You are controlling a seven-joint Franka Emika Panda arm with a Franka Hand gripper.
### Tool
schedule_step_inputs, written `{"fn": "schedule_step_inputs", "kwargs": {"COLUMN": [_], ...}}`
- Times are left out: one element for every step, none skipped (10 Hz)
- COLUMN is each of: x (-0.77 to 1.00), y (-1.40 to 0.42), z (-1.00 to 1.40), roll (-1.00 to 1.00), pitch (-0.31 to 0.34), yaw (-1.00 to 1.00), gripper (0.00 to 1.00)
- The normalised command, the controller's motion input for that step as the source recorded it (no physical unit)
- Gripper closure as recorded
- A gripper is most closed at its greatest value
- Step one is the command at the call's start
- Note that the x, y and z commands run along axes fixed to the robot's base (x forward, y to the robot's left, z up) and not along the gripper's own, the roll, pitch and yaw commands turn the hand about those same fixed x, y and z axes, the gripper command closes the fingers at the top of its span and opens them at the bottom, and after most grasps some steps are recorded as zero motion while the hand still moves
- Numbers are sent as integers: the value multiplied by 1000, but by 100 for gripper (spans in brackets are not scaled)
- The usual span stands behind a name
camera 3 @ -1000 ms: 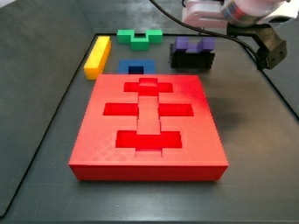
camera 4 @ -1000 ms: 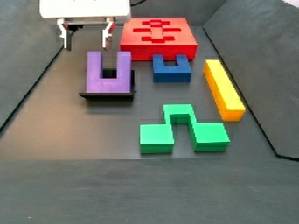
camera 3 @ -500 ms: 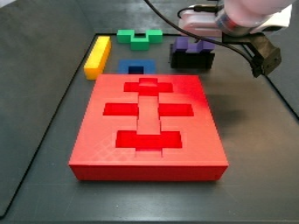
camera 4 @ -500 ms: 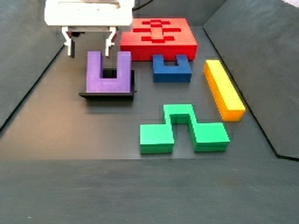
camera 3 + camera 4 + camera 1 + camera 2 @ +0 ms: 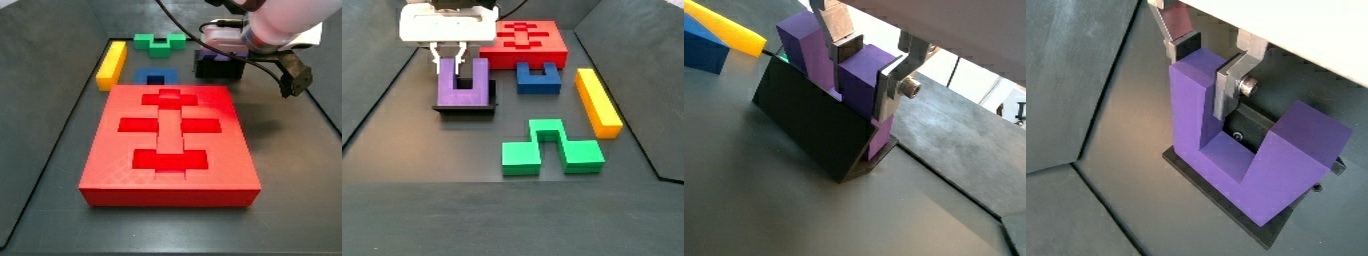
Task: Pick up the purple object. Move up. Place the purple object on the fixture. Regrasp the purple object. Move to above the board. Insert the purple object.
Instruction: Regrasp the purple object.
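The small purple U-shaped plastic block [image 5: 1240, 150] stands propped in the black boxy fixture [image 5: 818, 125], while the silver claw [image 5: 1211, 62], fingers closing, grips one prong.

The tool [image 5: 1208, 62] over the fixture [image 5: 811, 125] has brushed-metal fingers [image 5: 1229, 85]; the purple object [image 5: 1227, 145] is matt, finely ribbed plastic; the surface [image 5: 422, 190] is dull dark.
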Motion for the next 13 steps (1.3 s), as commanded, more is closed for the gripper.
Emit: {"fn": "schedule_step_inputs", "kwargs": {"x": [0, 0, 0, 0, 0, 0, 0, 0, 0, 0, 0, 0, 0], "y": [0, 0, 0, 0, 0, 0, 0, 0, 0, 0, 0, 0, 0], "z": [0, 0, 0, 0, 0, 0, 0, 0, 0, 0, 0, 0, 0], "roll": [0, 0, 0, 0, 0, 0, 0, 0, 0, 0, 0, 0, 0], "pitch": [0, 0, 0, 0, 0, 0, 0, 0, 0, 0, 0, 0, 0], "yaw": [0, 0, 0, 0, 0, 0, 0, 0, 0, 0, 0, 0, 0], "gripper": [100, 100, 100, 100, 100, 100, 100, 100, 100, 100, 100, 100, 100]}}
